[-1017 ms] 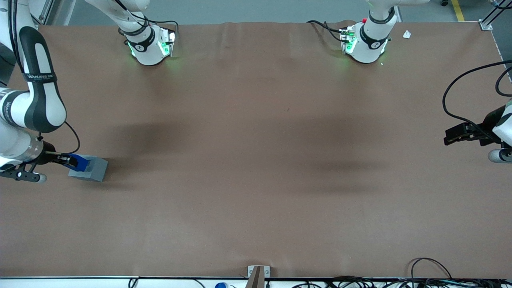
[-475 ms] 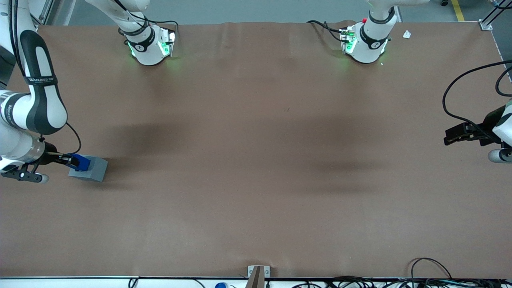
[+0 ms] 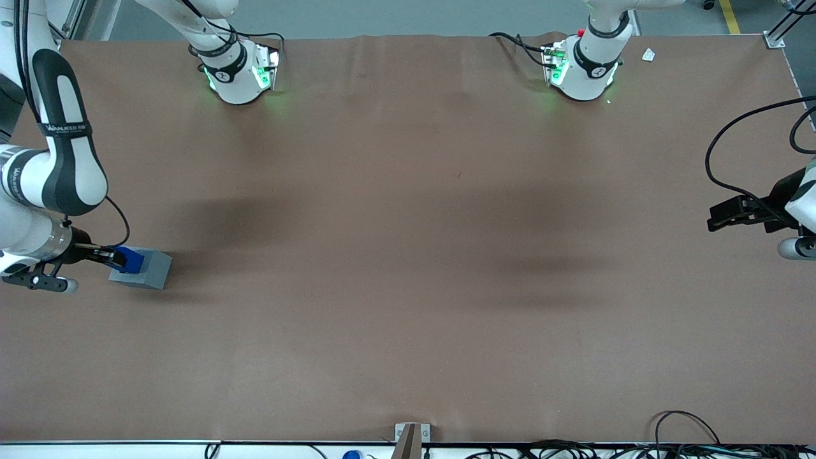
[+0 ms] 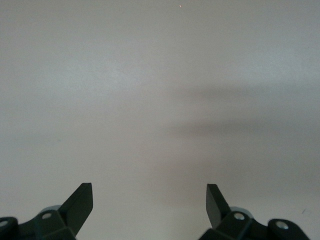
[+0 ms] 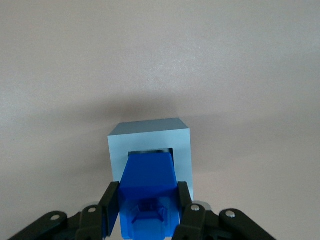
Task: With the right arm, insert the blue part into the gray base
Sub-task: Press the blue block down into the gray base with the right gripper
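White lettering on black band (image 3: 63,129) round right arm (image 3: 54,162) upper link, reads roughly "WANJEED", last letters unclear; smaller line beneath too small to read. Second lettered band (image 3: 13,175) on forearm, same wording, seen at angle. Round white mark on black collar (image 3: 221,74) of arm base, illegible. No other text.

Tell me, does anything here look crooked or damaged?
Nothing stands out. The gripper holds the blue part squarely over the square hole of the gray base, which sits flat on the table.
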Controlling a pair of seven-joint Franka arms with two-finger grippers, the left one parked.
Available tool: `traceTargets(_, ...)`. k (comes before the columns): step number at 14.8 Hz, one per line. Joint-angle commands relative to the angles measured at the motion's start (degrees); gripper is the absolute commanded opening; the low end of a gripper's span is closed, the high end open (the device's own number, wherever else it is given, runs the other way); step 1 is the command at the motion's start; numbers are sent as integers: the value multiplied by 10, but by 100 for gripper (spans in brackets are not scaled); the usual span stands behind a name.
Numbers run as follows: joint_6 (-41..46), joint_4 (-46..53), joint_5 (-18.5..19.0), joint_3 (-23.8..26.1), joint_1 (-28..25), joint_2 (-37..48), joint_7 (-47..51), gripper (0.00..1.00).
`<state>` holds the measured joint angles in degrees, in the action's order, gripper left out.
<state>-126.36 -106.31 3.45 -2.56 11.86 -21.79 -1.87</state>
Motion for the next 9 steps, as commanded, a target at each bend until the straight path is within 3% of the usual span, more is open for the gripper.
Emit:
traceTargets(1, 2, 12, 0, 12, 11, -10, -9, 8)
traceTargets(9, 2, 19, -1, 11, 12, -16, -9, 8)
